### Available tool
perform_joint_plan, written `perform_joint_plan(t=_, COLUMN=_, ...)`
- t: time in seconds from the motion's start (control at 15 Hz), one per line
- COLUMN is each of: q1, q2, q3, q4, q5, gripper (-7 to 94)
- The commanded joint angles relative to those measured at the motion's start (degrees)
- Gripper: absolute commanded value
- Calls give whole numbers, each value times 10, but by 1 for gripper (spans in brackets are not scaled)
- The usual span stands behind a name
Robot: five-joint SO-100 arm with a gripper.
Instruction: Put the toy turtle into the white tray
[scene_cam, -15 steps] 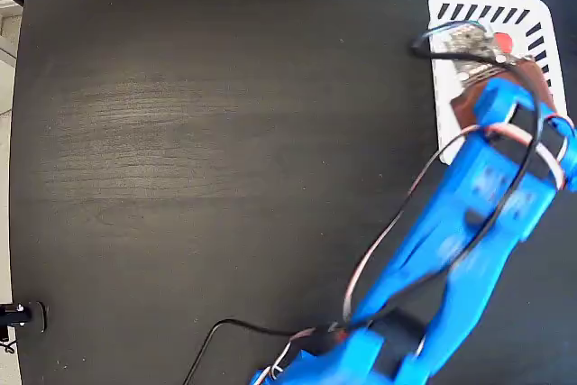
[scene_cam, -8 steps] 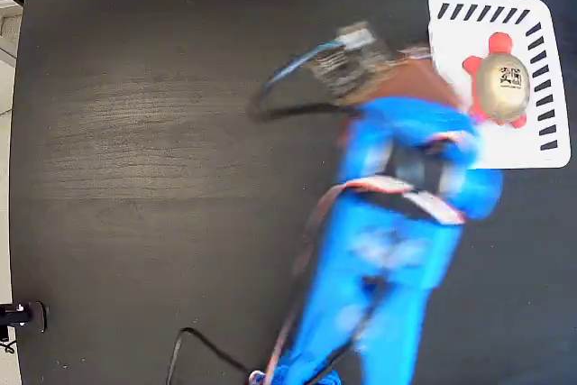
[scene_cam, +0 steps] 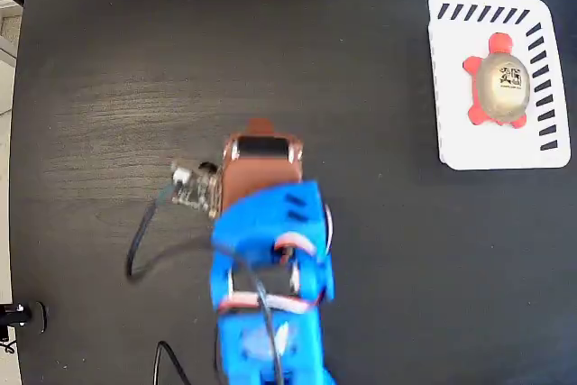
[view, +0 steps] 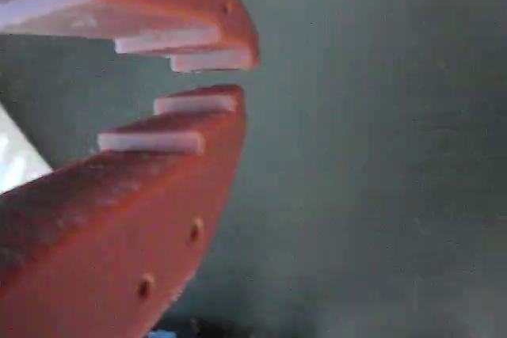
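1. A dark, almost black wood-grain table (scene_cam: 180, 60) fills the fixed view from above.
2. A bright blue plastic robot arm (scene_cam: 269, 304) rises from the bottom edge near the middle of the table, with loose wires looping at its left side and a small circuit board beside its wrist.
3. A white rectangular plastic tray with rounded corners (scene_cam: 451, 146) lies flat at the top right of the table, well apart from the arm. Slanted dark slots run along its top and right sides.
4. Inside the tray, near its middle, sits a small toy turtle with a red head and feet and a shiny beige-gold domed shell (scene_cam: 501, 91). A black printed mark shows on the shell. The head points to the tray's top side.
5. The orange two-finger gripper (view: 207, 81), seen close in the wrist view, has its tips almost together, a thin gap between them, holding nothing, over bare table.
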Motion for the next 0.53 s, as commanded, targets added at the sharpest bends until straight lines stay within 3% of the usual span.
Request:
perform_joint_plan(t=0.0, q1=-17, q2=134, q3=71, q4=-17, q5=-1, gripper=-2)
perform_joint_plan(t=0.27, q1=-4, q2=345, q3=250, q4=18, q5=-20, gripper=-2)
perform_joint_plan(t=0.47, q1=10, q2=438, q3=289, q4=113, q5=-26, gripper=-2)
